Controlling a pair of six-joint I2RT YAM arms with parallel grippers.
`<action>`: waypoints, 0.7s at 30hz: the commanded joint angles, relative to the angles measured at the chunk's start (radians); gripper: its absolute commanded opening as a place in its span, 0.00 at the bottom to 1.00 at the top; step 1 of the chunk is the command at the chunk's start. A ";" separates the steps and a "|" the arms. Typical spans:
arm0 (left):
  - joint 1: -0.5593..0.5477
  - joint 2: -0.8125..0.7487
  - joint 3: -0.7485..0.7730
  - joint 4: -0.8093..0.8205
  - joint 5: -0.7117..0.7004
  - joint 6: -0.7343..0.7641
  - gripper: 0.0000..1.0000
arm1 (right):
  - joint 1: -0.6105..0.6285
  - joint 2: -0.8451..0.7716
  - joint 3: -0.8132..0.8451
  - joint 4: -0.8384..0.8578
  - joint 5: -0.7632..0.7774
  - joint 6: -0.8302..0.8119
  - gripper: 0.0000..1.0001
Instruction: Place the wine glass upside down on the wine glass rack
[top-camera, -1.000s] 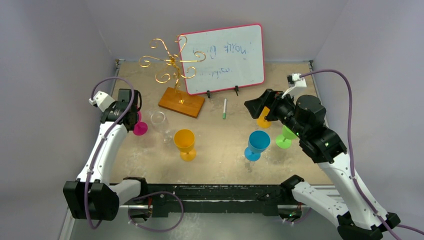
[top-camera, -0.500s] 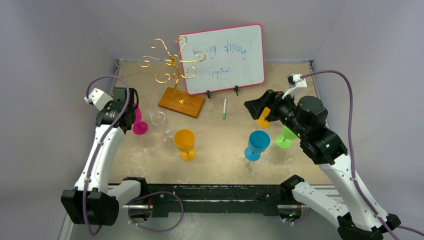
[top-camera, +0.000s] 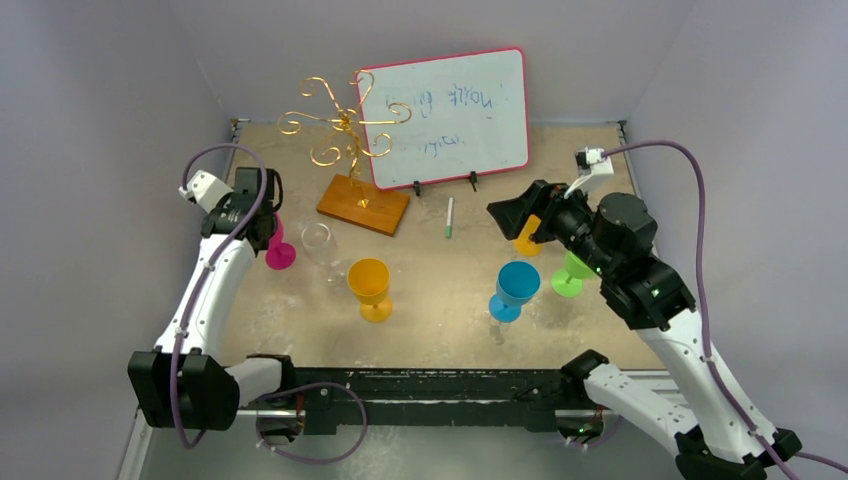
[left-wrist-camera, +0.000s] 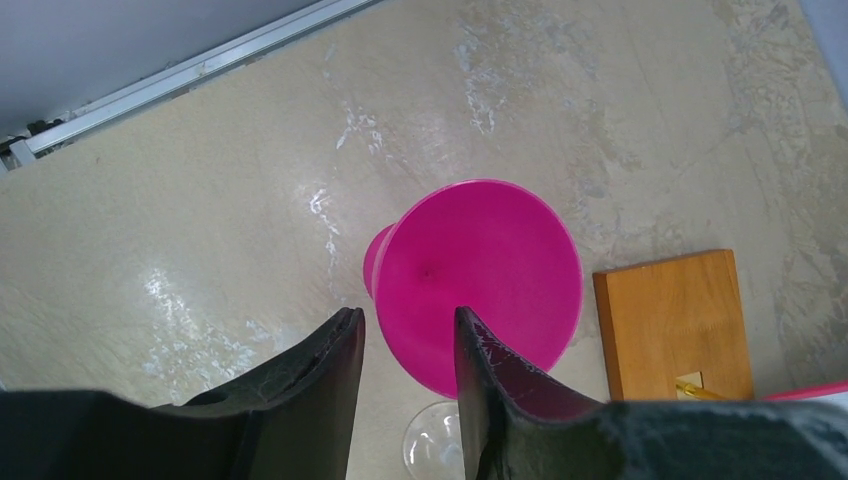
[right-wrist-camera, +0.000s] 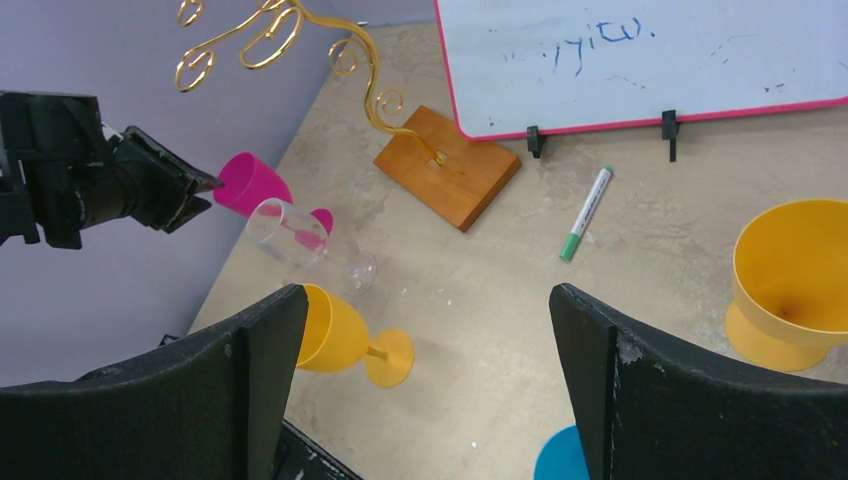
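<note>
Just above pink glass (left-wrist-camera: 480, 270) by table's (left-wrist-camera: 200, 200) left edge, left jaws apart; right jaws wide apart.

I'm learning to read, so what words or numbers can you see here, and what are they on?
On the whiteboard: two rows of blue handwriting, too faint and smeared to read.
On the green-capped marker: any print is too small to read.
Nothing else shows any writing.
</note>
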 joint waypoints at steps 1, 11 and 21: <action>0.016 0.019 -0.006 0.056 -0.013 -0.010 0.36 | -0.004 -0.032 0.012 0.060 -0.017 -0.025 0.93; 0.039 0.041 -0.038 0.041 -0.038 -0.009 0.20 | -0.005 -0.032 0.030 0.046 -0.007 -0.022 0.92; 0.043 -0.016 0.035 -0.012 -0.081 0.036 0.00 | -0.004 -0.010 0.017 0.090 -0.061 -0.029 0.82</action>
